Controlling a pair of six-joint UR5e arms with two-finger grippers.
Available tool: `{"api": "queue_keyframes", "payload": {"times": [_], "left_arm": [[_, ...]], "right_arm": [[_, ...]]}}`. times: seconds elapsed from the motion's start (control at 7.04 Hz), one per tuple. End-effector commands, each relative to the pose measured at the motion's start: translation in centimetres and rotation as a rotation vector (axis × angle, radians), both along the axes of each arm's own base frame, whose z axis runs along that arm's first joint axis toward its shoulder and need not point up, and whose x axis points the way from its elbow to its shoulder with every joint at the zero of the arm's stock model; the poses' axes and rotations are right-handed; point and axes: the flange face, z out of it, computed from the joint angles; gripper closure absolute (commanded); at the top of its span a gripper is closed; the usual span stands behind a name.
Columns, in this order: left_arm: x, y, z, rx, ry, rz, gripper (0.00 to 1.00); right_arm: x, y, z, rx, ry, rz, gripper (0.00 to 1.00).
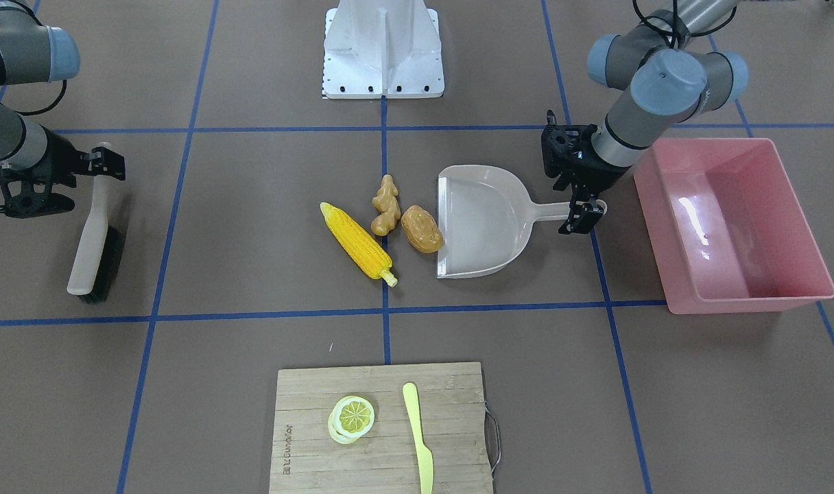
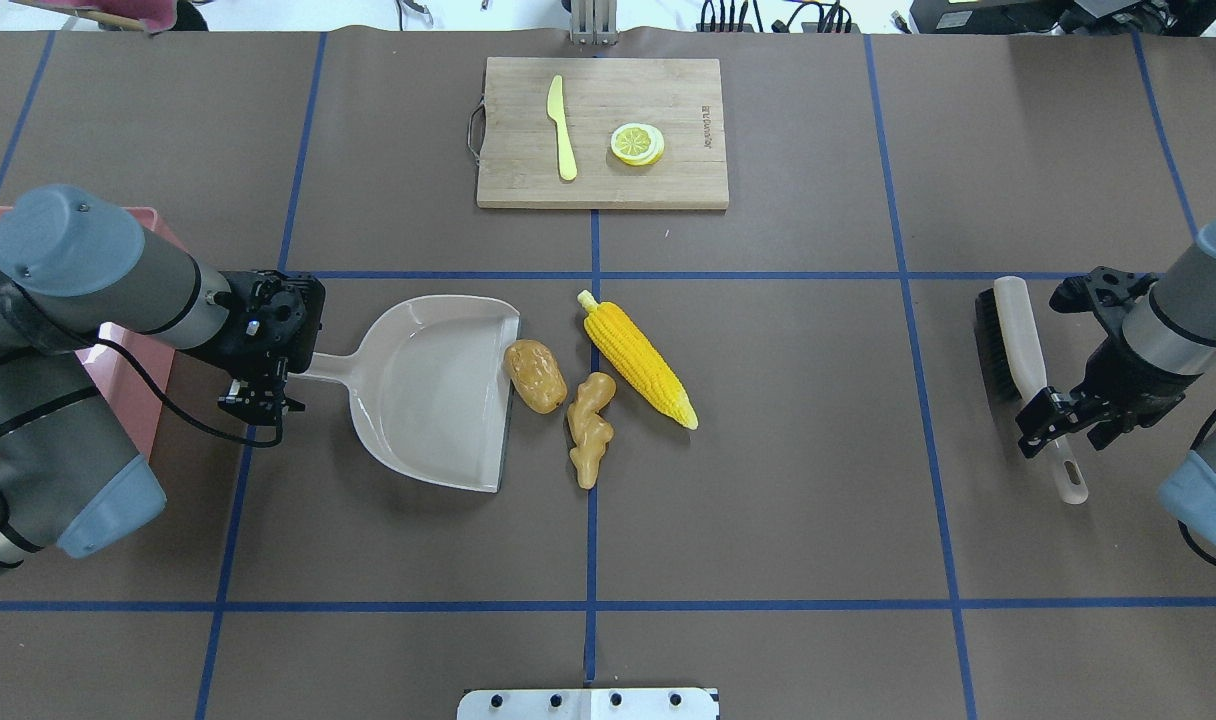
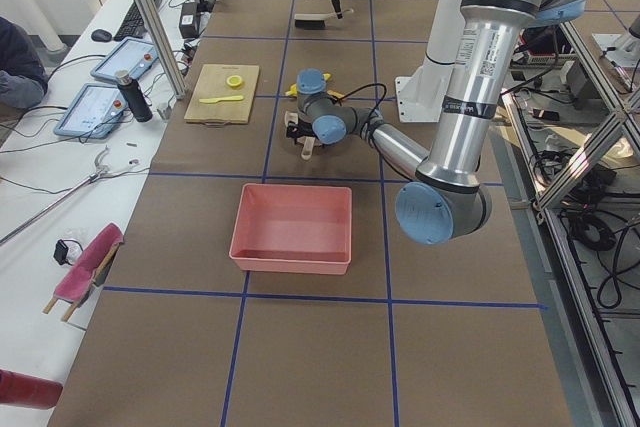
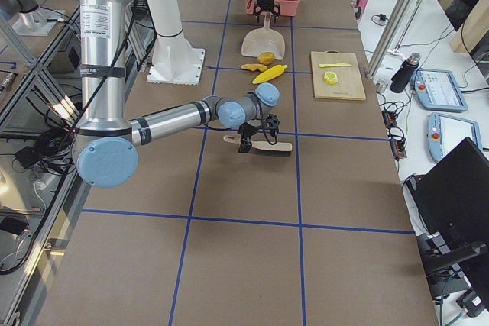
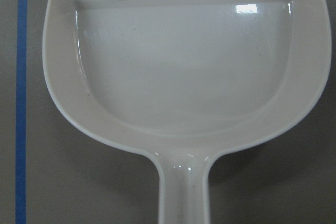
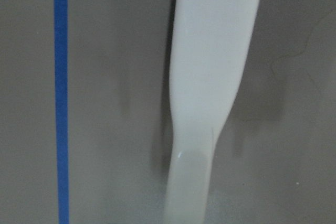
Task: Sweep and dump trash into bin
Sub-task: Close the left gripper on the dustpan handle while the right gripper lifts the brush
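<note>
Three trash (image 2: 589, 428) pieces wait. Centre the right gripper (image 2: 1063, 425), spread above the brush (image 2: 1013, 330), before clamping. For the left gripper (image 2: 261, 392), cannot tell.

Yellow corn cob (image 2: 636, 352), tan ginger (image 2: 589, 428), glossy brown potato (image 2: 535, 375), pink bin (image 1: 664, 219), beige dustpan (image 2: 428, 390), black-bristled brush (image 2: 1018, 340)

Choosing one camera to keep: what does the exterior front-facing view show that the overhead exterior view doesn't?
Front-facing only: the inside of the pink bin, empty; overhead catches just a corner behind the left arm. Overhead only: cables beyond the far edge of the table. Both: dustpan, potato, ginger, corn cob, brush, cutting board.
</note>
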Motion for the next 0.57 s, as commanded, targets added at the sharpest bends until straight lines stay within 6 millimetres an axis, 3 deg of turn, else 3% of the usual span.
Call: {"api": "queue_keyframes", "payload": {"times": [0.0, 0.43], "left_arm": [[0.2, 0.0, 0.8, -0.007, -0.010, 0.001, 0.02], [-0.6, 0.8, 2.0, -0.008, 0.006, 0.007, 0.02]], "right_arm": [[-0.3, 0.2, 0.5, -0.003, 0.007, -0.007, 0.25], [-0.5, 0.0, 0.5, -0.002, 0.009, -0.008, 0.36]]}}
